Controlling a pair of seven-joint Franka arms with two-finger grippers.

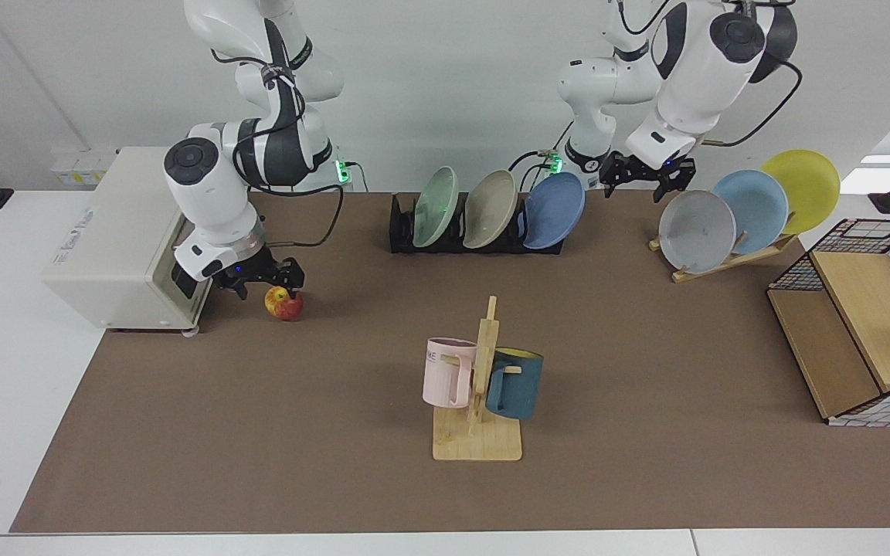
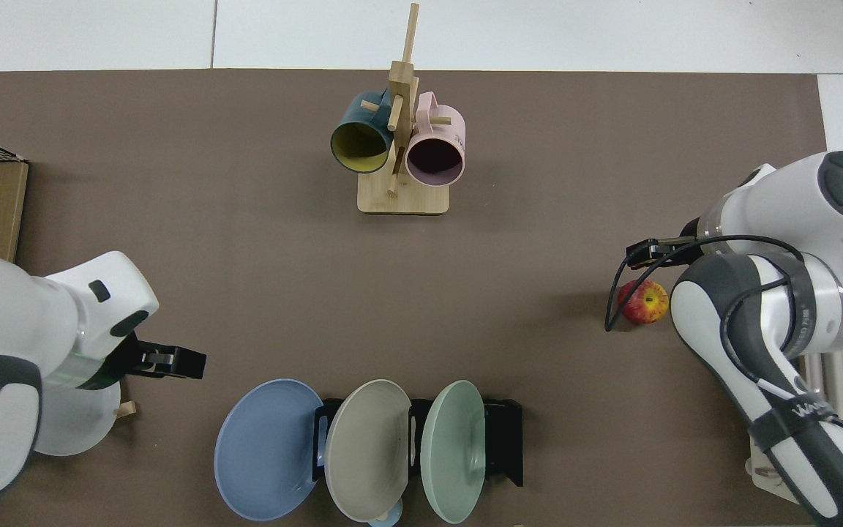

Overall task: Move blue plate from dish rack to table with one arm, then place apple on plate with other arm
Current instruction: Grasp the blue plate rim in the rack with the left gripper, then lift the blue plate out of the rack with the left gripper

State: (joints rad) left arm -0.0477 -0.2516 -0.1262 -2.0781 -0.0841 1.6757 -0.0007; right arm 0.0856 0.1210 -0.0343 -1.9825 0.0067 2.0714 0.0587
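Note:
The blue plate [image 1: 555,210] [image 2: 266,448] leans in the end slot of the black dish rack [image 1: 402,232] [image 2: 506,446] at the back of the brown table [image 1: 646,347]. My left gripper [image 1: 634,188] [image 2: 180,362] hangs open in the air just beside that plate, between it and the wooden plate stand, touching nothing. The red and yellow apple [image 1: 283,303] [image 2: 645,302] lies on the mat next to the white appliance. My right gripper [image 1: 269,289] [image 2: 647,252] is open and still a little above the apple, nothing held.
A green plate [image 1: 436,205] and a beige plate [image 1: 490,208] share the rack. A wooden stand [image 1: 723,259] holds grey, sky-blue and yellow plates. A mug tree [image 1: 480,386] with two mugs stands mid-table. A white appliance [image 1: 113,239] and a wire-sided box [image 1: 862,324] flank the mat.

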